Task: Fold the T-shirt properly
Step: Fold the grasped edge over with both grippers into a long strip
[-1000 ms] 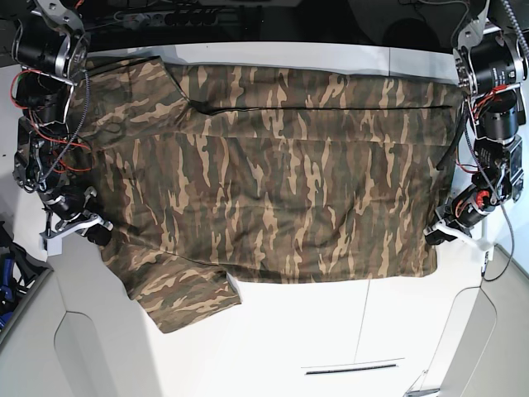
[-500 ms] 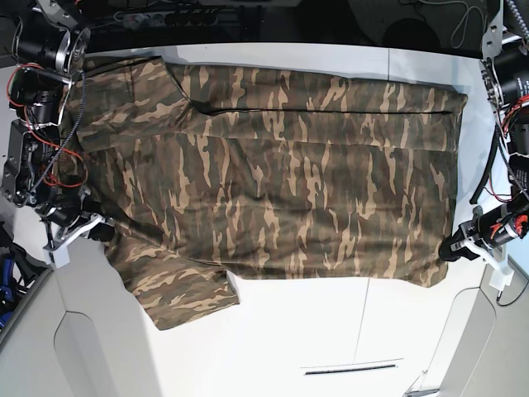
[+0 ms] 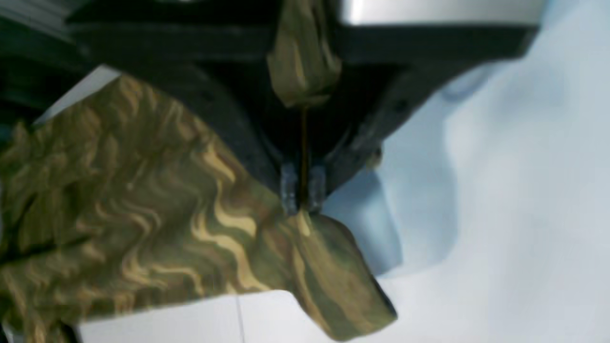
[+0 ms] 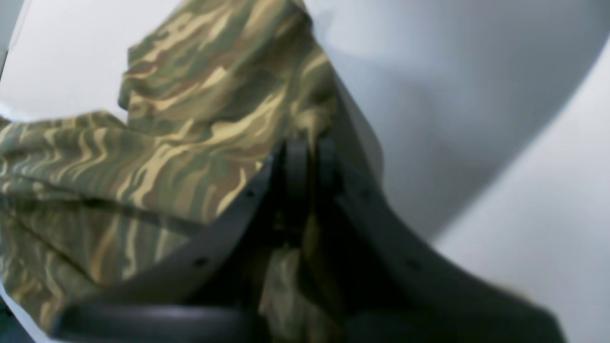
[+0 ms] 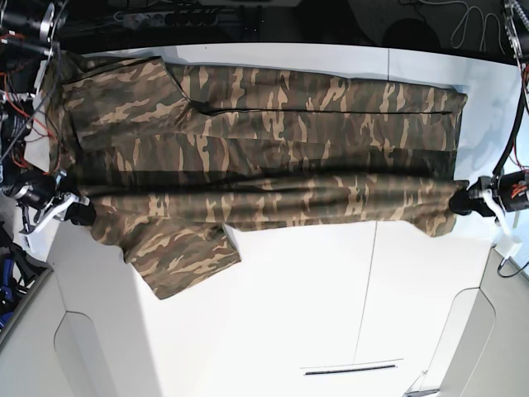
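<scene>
The camouflage T-shirt (image 5: 264, 124) lies spread across the white table (image 5: 331, 289). Its near edge is lifted and pulled taut in a band between my two grippers. My left gripper (image 5: 463, 201) is at the right of the base view, shut on the shirt's hem corner. The left wrist view shows its fingertips (image 3: 289, 188) pinching the T-shirt (image 3: 143, 214), with a flap hanging below. At the left of the base view, my right gripper (image 5: 78, 211) is shut on the shoulder end. In its wrist view the T-shirt (image 4: 190, 143) drapes over the shut gripper (image 4: 305, 152). One sleeve (image 5: 186, 256) trails on the table.
A seam (image 5: 368, 289) runs across the table's near half, and a dark slot (image 5: 351, 368) sits by the front edge. Cables and dark gear (image 5: 165, 15) line the far edge. Blue objects (image 5: 8, 269) sit off the table's left side.
Both grippers have moved outward and away from the front edge, raising the shirt's near edge. It now forms a taut band over the middle, and more bare table shows in front.
</scene>
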You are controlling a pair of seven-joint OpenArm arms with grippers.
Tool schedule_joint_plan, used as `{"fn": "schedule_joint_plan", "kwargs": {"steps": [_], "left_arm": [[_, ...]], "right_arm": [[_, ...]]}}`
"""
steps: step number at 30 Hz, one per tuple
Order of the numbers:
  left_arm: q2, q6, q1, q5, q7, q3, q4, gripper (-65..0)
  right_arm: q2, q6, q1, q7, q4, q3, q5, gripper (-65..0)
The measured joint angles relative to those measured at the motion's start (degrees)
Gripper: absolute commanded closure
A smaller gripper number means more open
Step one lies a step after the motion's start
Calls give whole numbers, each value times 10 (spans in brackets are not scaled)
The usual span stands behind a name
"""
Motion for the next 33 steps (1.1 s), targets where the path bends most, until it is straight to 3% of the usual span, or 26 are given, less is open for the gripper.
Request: {"fn": "schedule_joint_plan", "kwargs": {"steps": [5,13,16,18,27,33], "left_arm": [[-8,0,52,-6,-6,0,62,0],[-7,0,97,-8,-33,0,67,0],[-4,0,104,-1,-39,0,67,0],[-4,0,104,-1,-39,0,67,0],[-4,0,104,16,-43,0,67,0],[-4,0,104,16,-44,0,67,0]], "right_arm": [[-1,1,-64,0,57,45,7,0],[-1,1,-143,3,70,90,21,0],[-4,-1,-159,26,68,91,4,-326],[-6,0,-161,40,68,93,6,-444],[-10,-7,-93,90,68,97,0,-441],[-64,-14,-25,104,59,97,-78,-441]]}}
